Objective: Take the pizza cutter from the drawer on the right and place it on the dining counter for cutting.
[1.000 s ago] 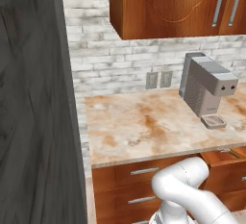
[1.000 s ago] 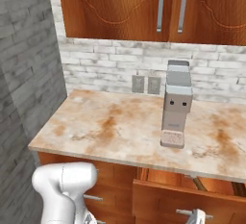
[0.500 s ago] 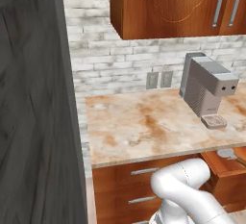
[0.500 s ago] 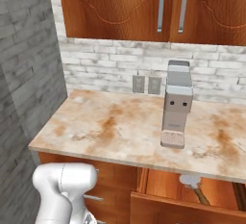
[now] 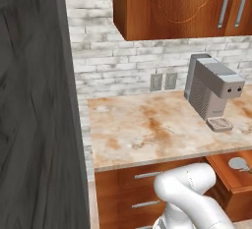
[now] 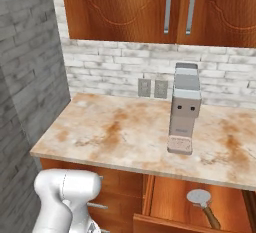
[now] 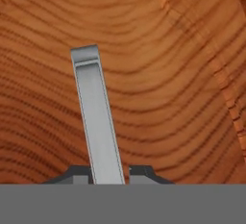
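The reddish-brown drawer (image 6: pixel 170 204) under the worktop stands pulled out, with its plain wood inside showing. The pizza cutter (image 6: pixel 202 200) lies in it, grey wheel toward the back and brown handle toward the front. In the left base view the drawer (image 5: pixel 224 171) and the cutter's wheel (image 5: pixel 238 163) sit at the lower right. In the hand view my gripper (image 7: pixel 111 172) is shut on the drawer's silver handle (image 7: pixel 96 117), a fingertip (image 7: pixel 79 172) on either side, with the wood front behind it. The dining counter is out of view.
A grey coffee machine (image 6: pixel 185 108) stands on the marbled worktop (image 6: pixel 115 134) backed by white brick. Wall cabinets (image 6: pixel 165 7) hang above. A tall dark grey wall (image 5: pixel 34 105) rises on the left. Closed drawers (image 5: pixel 128 191) sit left of the open one.
The drawer has slid further out toward me over the last second. The pizza cutter inside has come into sight. The base views have not shifted.
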